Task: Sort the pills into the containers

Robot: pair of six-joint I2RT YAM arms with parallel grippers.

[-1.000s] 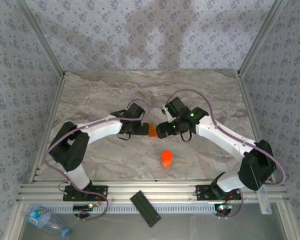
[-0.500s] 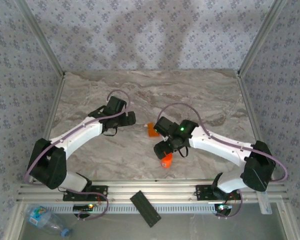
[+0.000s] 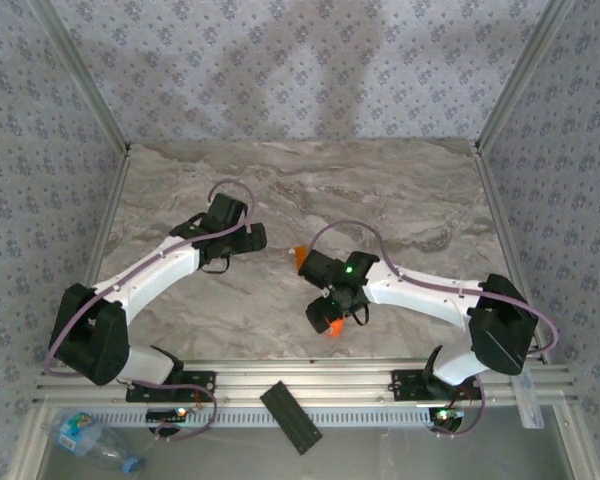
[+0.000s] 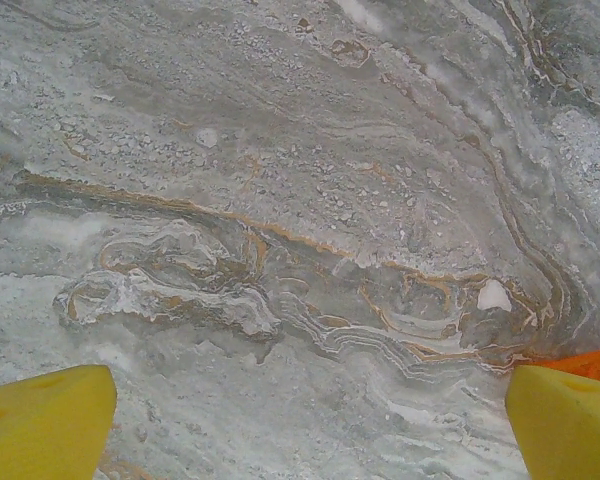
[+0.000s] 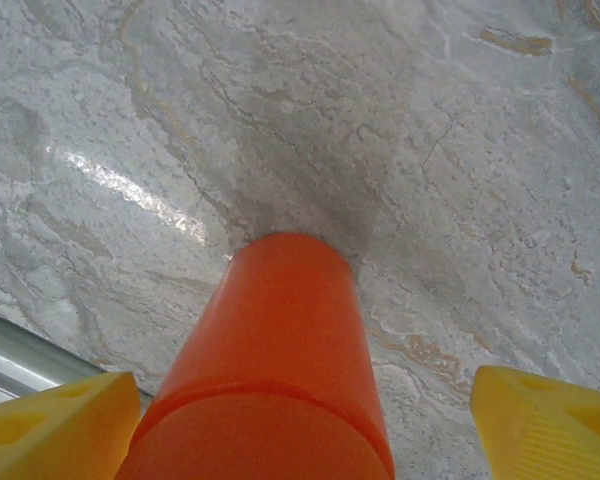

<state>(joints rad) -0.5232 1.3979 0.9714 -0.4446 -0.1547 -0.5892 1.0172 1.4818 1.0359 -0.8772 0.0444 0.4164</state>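
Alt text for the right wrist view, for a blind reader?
An orange pill bottle stands on the grey marble table, between the right end effector's two yellow fingertips, which are spread open on either side of it.

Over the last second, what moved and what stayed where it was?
The left gripper pulled back leftward from the small orange compartment, jaws open. The right gripper swung toward the near edge and now straddles the orange pill bottle, fingers apart, not gripping. The compartment, the bottle and the black bar stayed put.
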